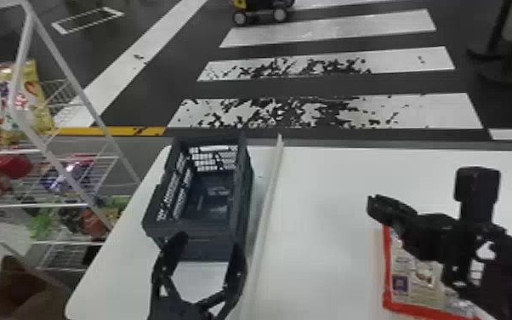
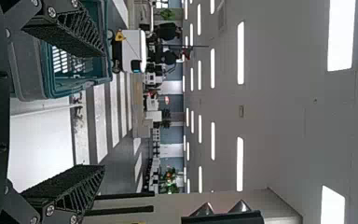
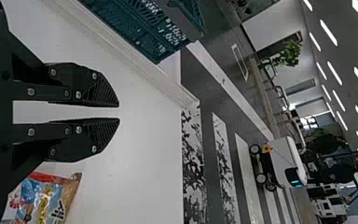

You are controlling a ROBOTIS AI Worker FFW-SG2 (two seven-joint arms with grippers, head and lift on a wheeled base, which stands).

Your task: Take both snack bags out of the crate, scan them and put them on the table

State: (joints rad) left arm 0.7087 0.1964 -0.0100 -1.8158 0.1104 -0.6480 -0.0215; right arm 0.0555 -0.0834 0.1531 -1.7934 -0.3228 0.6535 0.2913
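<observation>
Red-edged, printed film on the snack bag [image 1: 404,272]: lying on the table [image 1: 323,183] beneath the right arm, across the white ridge [image 1: 271,187] from the crate [image 1: 244,178]. Number of bags at this spot: cannot tell.

Right gripper [image 3: 119,113]: fingers nearly together, narrow gap between, nothing clamped. Left gripper [image 1: 208,247]: fingers wide apart, nothing held, at the near end of the crate.

Handling class, by judgement: light, soft, pillow-like; thin, slippery film outside, probably brittle pieces inside. Expect sliding under a loose pinch, crushing under a hard one.

Preferred hold: the edge seam, pads flat against both faces. Avoid the filled middle. Before gripping, open the right fingers wider and align one to each side of the edge. With the edge too flat to pinch, gather a small fold of film; do not press down on the contents. Close to light, even pressure only. Lift slowly, allowing for sag and for contents shifting toward the low end. For scanning, keep the printed face smooth and uncovered. For set-down, lower to full contact with the table, then release.
</observation>
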